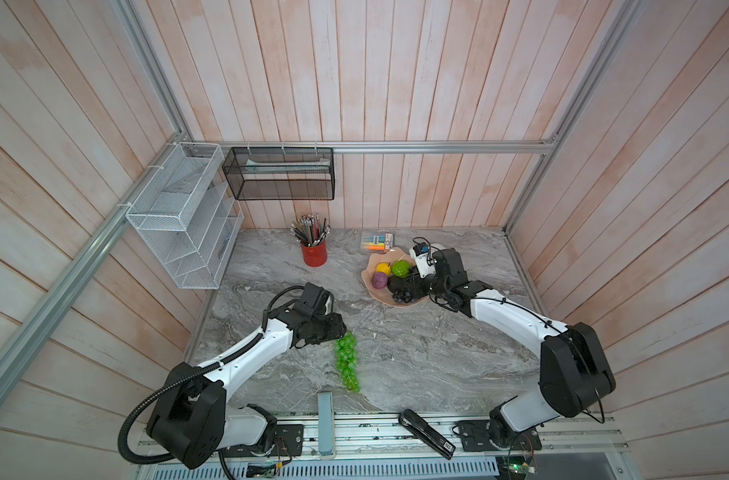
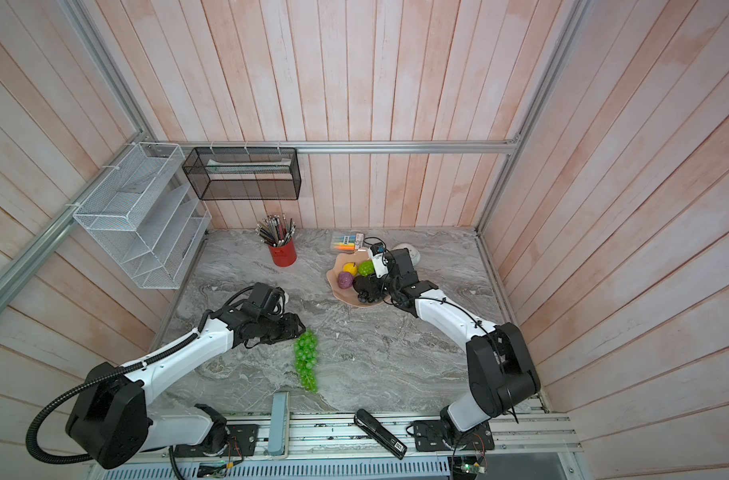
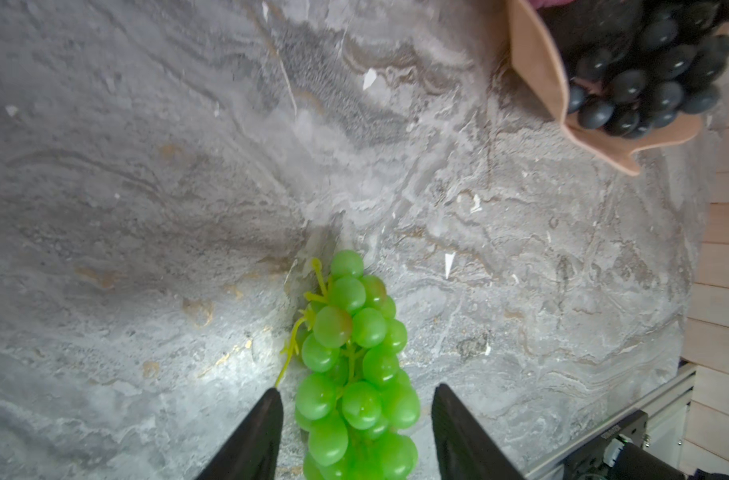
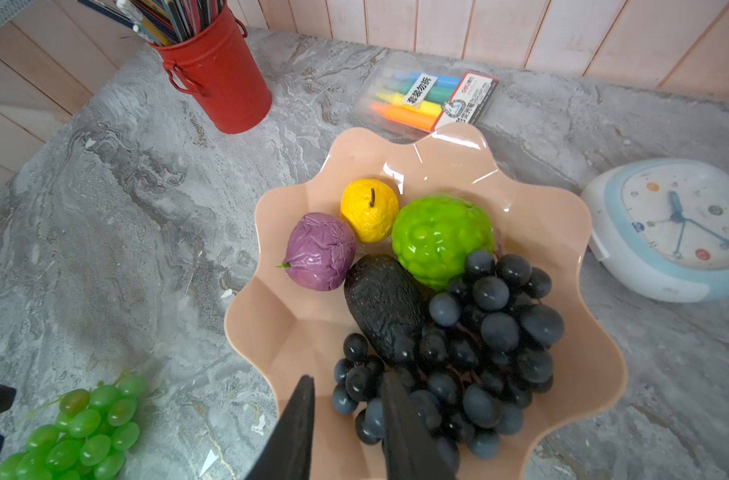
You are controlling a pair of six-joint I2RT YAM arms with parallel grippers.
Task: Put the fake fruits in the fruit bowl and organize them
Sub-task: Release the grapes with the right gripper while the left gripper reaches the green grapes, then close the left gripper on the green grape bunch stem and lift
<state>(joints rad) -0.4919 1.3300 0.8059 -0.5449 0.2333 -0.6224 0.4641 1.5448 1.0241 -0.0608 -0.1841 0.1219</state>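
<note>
Your left pincer (image 3: 357,390) stood open and empty, straddling the green grape bunch (image 3: 346,328) on the bench (image 3: 146,166).

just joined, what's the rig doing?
The peach-pink scalloped plastic bowl holds the yellow stemmed fruit, bumpy green ball, purple ball, dark oval avocado and black-purple grape bunch. The right gripper hangs over that bunch, jaws slightly apart; a grip is unclear. The green plastic grape bunch lies on the grey marble table, between the open jaws of the left gripper.
</note>
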